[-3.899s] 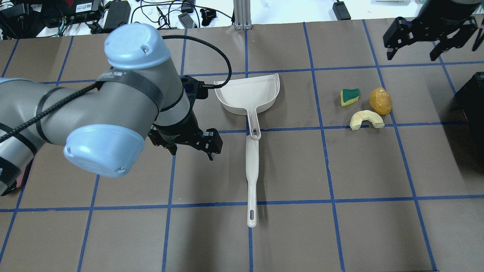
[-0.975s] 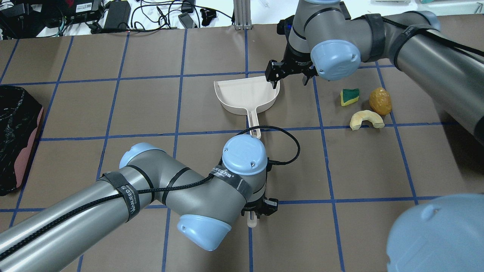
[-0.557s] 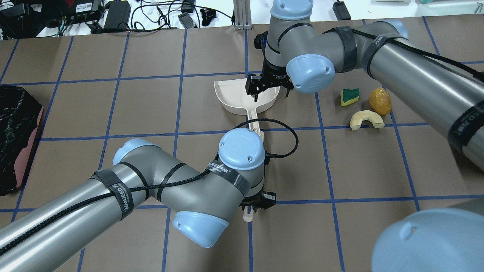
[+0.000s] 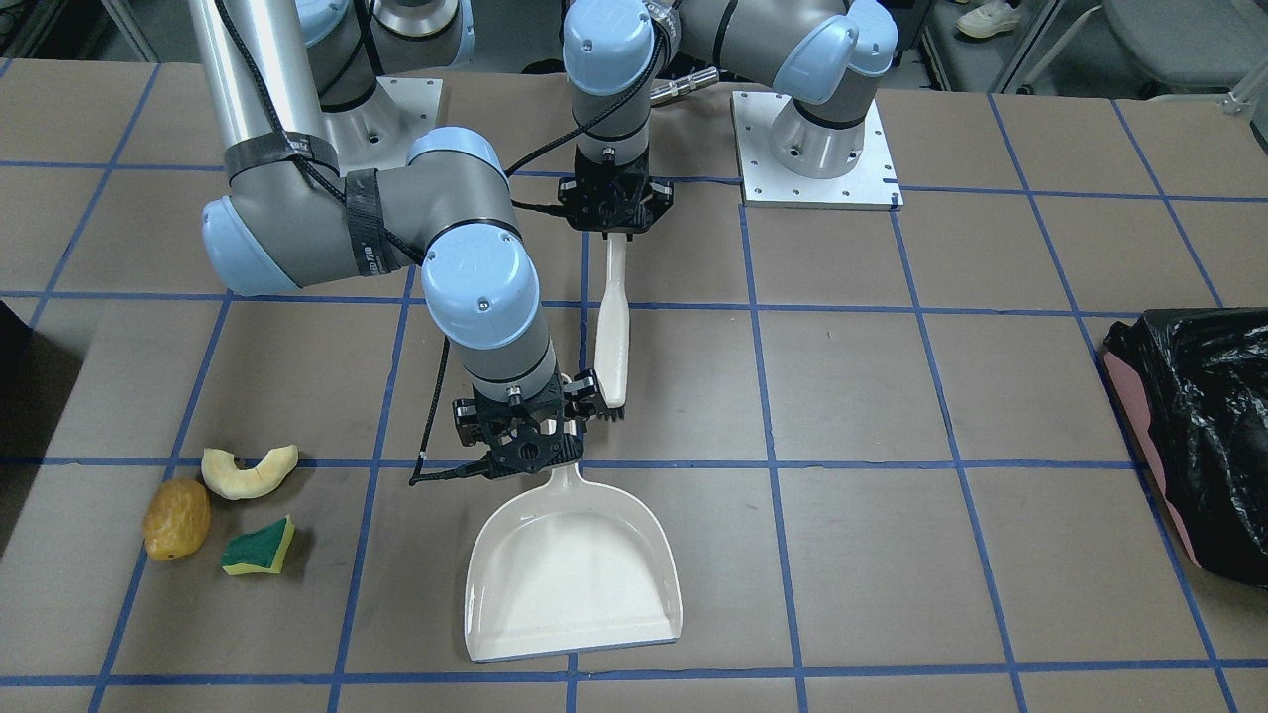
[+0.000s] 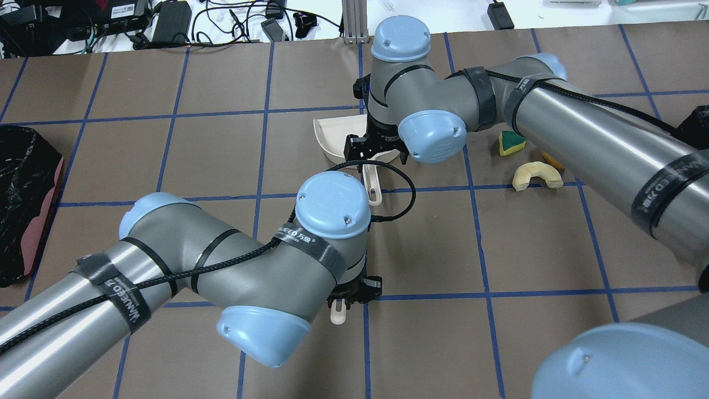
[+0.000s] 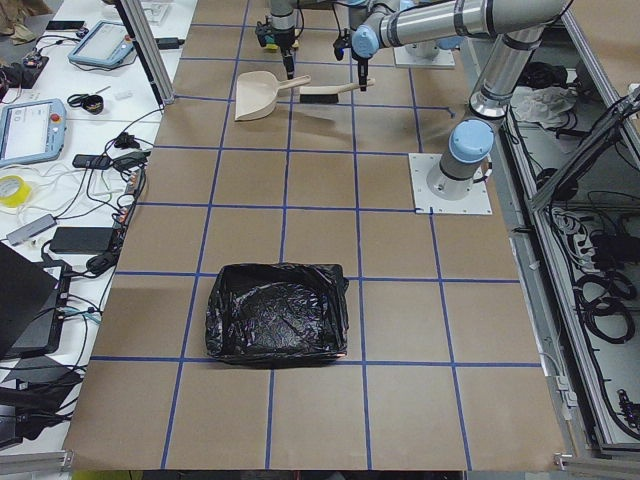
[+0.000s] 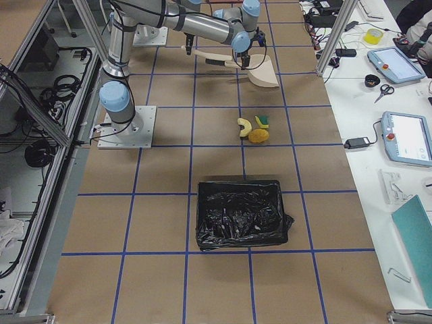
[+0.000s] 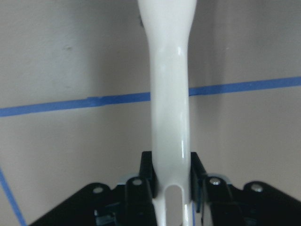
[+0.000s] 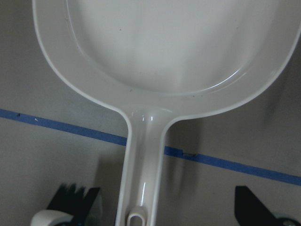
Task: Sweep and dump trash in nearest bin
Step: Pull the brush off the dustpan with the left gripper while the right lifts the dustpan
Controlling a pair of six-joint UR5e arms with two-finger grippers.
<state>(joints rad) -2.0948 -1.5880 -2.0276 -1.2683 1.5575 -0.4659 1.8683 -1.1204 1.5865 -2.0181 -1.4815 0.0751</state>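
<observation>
Left arm reaches in low over the table [image 5: 166, 72], wrist pointing straight down. The left gripper [image 4: 614, 226] is clamped on the tail end of the brush [image 4: 612, 337]. In the wrist view both pads [image 8: 146, 175] press the white handle from either side. The brush is held up off the table, its bristle end just beside the tip of the dustpan [image 4: 575, 584] handle; I cannot tell whether they touch.

Right arm now: elbow folded, wrist down too. The right gripper [image 4: 522, 451] sits over the dustpan handle, close to where it widens into the pan. Its jaws are spread wide and grip nothing. The fingers [image 9: 77, 205] straddle the handle with a gap on both sides. The pan lies flat, mouth facing away from the robot.

The trash sits on the robot's right, well apart from the pan. The potato [image 4: 176, 518], slice [image 4: 250, 470] and sponge [image 4: 259, 547] are bunched close together. From overhead the right forearm crosses above them and hides most of the potato.

The right bin [image 7: 239, 212] stands beyond the trash at that end of the table. The left bin [image 6: 275, 310] stands at the far opposite end.
</observation>
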